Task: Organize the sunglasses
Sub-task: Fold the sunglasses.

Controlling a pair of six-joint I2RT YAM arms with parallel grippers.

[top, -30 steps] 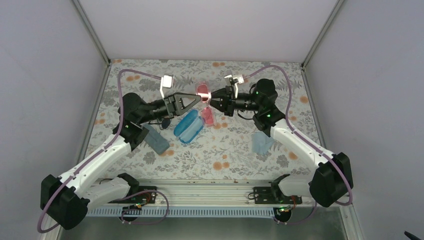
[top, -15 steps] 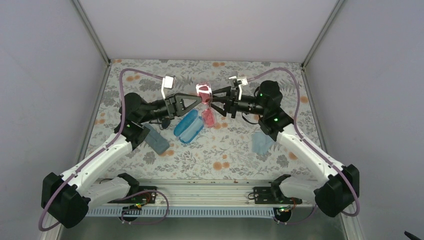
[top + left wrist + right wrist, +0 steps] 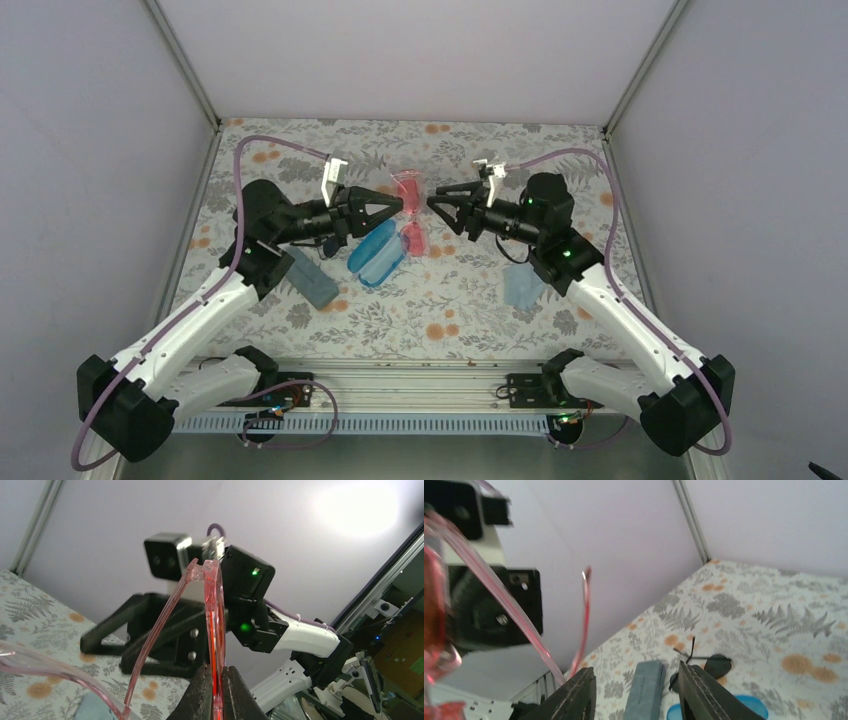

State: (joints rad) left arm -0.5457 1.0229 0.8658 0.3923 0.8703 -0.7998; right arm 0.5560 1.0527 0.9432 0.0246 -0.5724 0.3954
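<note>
My left gripper (image 3: 396,206) is shut on the pink-red sunglasses (image 3: 407,186) and holds them up above the table's middle. In the left wrist view the lens edge (image 3: 216,630) stands between my closed fingers, one temple arm swung out to the left. My right gripper (image 3: 434,199) is open and empty, just right of the sunglasses and apart from them. In the right wrist view the pink temple arms (image 3: 585,615) hang to the left of my open fingers. The black sunglasses (image 3: 709,666) lie on the table, mostly hidden under the left arm in the top view.
An open blue case (image 3: 376,253) lies below the held sunglasses. A closed grey case (image 3: 312,277) lies to its left, also in the right wrist view (image 3: 645,690). A light blue cloth (image 3: 523,286) lies at the right.
My right gripper has let go of the pink-red sunglasses, opened and drawn back to the right. My left gripper keeps its hold and has turned slightly.
</note>
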